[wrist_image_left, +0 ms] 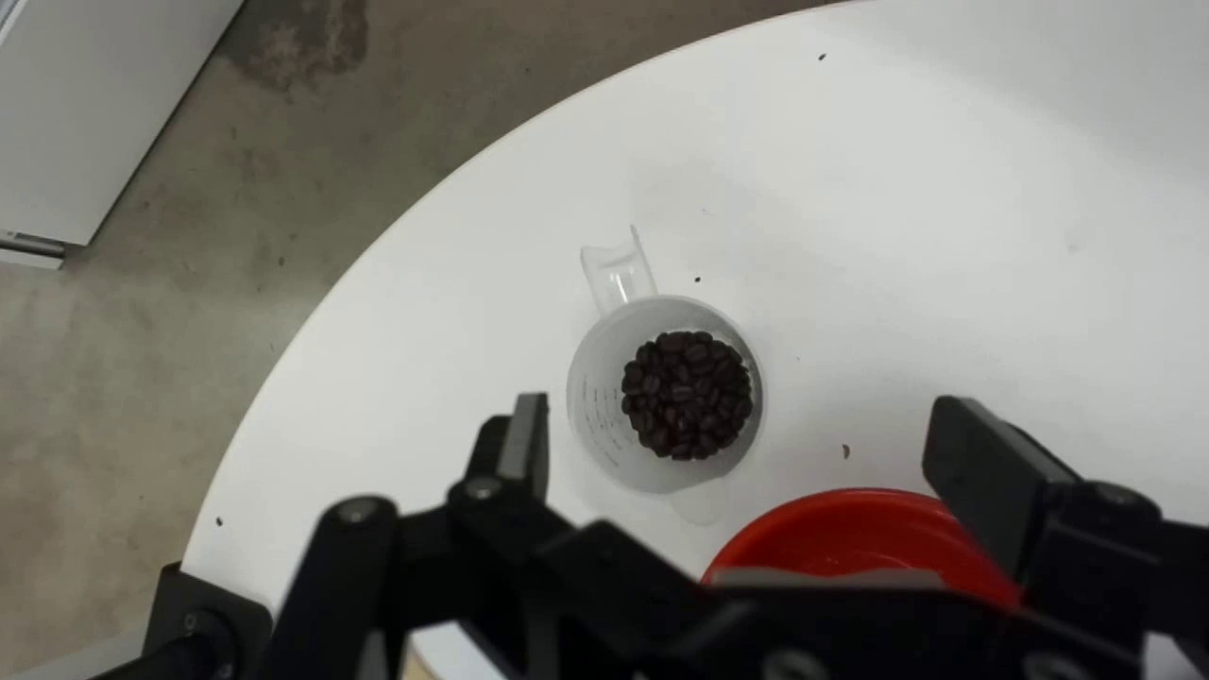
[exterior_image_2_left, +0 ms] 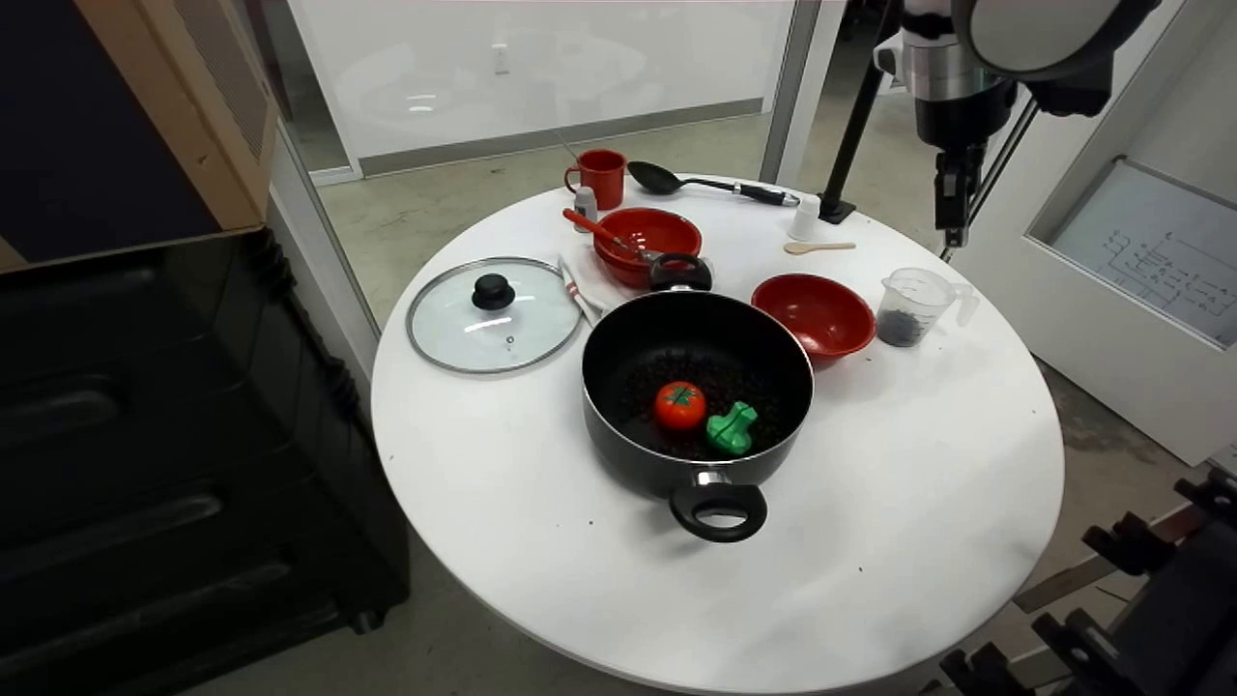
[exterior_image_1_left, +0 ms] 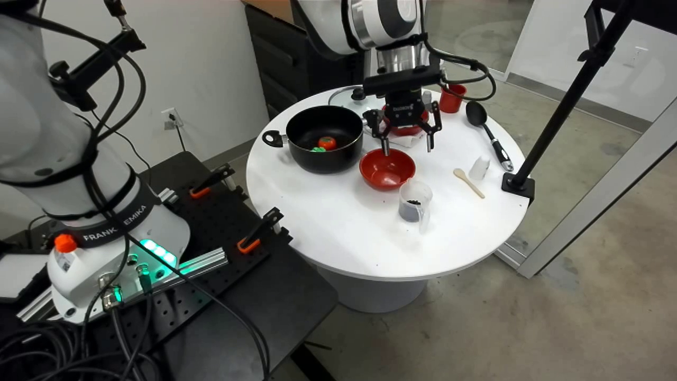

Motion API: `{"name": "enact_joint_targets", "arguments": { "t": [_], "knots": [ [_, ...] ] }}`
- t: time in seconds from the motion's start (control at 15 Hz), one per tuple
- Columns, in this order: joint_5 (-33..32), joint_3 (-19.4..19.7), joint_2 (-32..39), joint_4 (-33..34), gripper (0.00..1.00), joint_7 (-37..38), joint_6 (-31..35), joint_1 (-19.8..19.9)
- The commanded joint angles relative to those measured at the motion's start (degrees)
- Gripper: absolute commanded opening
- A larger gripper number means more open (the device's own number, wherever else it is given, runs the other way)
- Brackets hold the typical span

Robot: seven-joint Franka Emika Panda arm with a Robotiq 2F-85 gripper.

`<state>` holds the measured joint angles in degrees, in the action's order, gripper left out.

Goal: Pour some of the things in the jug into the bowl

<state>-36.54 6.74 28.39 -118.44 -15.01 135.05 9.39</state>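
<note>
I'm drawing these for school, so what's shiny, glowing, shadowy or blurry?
Wrist view: the gripper looks blurrier than the coffee beans, and faint shadow dims part of the white table; in an exterior view, a white glare streak lies on the glass lid; in an exterior view, lights on the robot base glow bluish-green.

round white table (exterior_image_2_left: 541, 522), mottled floor (exterior_image_1_left: 592, 317), white wall (exterior_image_1_left: 201, 63) with outlet (exterior_image_1_left: 168, 119), black drawer unit (exterior_image_2_left: 174, 435), diagrammed whiteboard (exterior_image_2_left: 1150, 251)

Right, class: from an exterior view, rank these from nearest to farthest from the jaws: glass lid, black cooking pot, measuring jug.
In an exterior view:
1. Measuring jug, picture right, lower than the open jaws.
2. Black cooking pot, near the picture's middle.
3. Glass lid, picture left.
</note>
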Motion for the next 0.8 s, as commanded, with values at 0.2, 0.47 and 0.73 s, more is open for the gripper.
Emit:
{"name": "enact_joint_targets", "arguments": {
  "t": [0.2, 0.47, 0.73],
  "knots": [
    [1.25, 1.39, 10.93, 11.73, 1.00, -7.08, -4.17, 1.94],
    [1.31, 1.22, 15.54, 15.22, 1.00, -10.87, -5.52, 3.28],
    [0.97, 1.01, 18.11, 17.06, 1.00, -15.57, -7.44, 4.41]
  ]
}}
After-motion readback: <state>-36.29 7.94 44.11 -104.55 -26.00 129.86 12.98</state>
